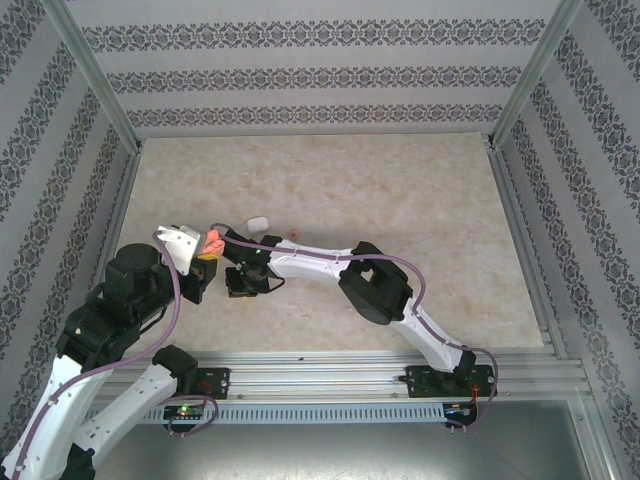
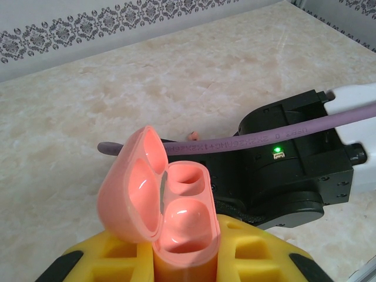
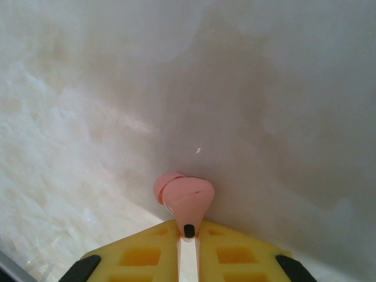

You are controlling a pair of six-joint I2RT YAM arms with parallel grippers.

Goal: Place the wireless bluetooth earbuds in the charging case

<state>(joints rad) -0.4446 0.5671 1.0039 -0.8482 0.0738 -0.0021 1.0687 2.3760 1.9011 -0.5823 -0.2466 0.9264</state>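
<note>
Left hand (image 2: 187,261) is pinching a glossy salmon-pink pebble-shaped plastic charging case (image 2: 176,205), lid flipped open, two smooth wells showing. Right hand (image 3: 188,249) is clamped on a tiny salmon-red plastic earbud (image 3: 183,197), rounded and tapering toward the fingertips, close over the beige marble table (image 3: 88,117). Another salmon bud (image 2: 192,135) lies on the table.

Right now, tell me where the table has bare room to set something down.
Bare: the table beyond the white case, and its right side past the right arm. Crowded: near-left, where left gripper and right gripper meet at the salmon charging case.
</note>
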